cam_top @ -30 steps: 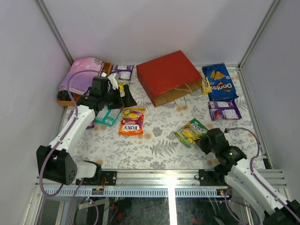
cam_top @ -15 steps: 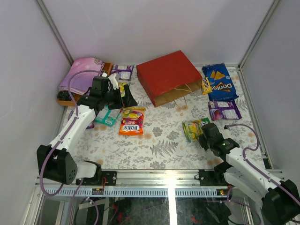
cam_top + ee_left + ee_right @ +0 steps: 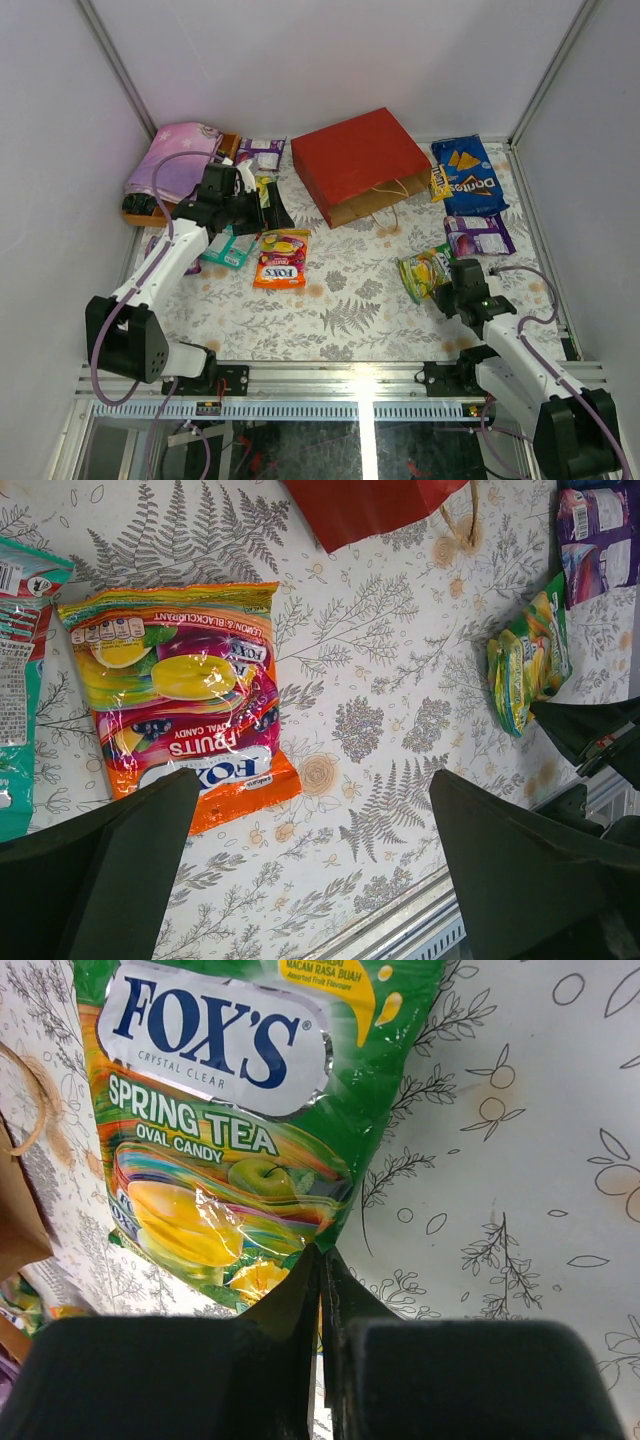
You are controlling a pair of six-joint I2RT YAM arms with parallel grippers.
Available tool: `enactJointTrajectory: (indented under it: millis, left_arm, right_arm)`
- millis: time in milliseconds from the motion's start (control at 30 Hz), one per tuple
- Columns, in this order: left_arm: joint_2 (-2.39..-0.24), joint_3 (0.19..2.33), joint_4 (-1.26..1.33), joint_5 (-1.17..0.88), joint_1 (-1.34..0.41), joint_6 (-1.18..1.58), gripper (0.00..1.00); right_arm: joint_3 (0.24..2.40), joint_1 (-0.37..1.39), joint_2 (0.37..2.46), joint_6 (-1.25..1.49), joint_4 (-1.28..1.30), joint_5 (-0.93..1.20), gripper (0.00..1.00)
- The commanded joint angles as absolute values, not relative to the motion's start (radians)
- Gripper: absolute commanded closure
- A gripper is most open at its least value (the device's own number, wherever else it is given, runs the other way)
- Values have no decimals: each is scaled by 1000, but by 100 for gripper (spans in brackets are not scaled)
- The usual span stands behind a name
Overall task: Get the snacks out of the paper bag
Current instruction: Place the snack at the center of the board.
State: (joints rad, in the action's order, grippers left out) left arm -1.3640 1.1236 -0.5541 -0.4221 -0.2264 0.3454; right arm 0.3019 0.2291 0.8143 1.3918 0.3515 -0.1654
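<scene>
Two fingers of my right gripper (image 3: pixel 320 1260) are pinching together on one edge of the green candy bag (image 3: pixel 230 1110), near the front rail. My left gripper (image 3: pixel 315 780) is hanging with jaws wide apart above the orange candy bag (image 3: pixel 185 730), holding nothing. Farther back, the paper bag (image 3: pixel 360 160) is lying flat, with the Doritos bag (image 3: pixel 468 175) just beside it.

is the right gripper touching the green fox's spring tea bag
Touching. The right wrist view shows the right gripper with jaws pinched shut on the edge of the green Fox's bag.
</scene>
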Motion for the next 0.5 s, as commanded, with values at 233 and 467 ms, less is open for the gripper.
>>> enactJointTrajectory:
  millis: [233,467]
  left_arm:
    - [-1397,1164,-544,-408,-219,333,0]
    - [-1408,1164,-548,-404,-219,332,0]
  right_arm:
    - [250,223,852,1444,218,-77,100]
    - [304,254,951,1450,75,-77,87]
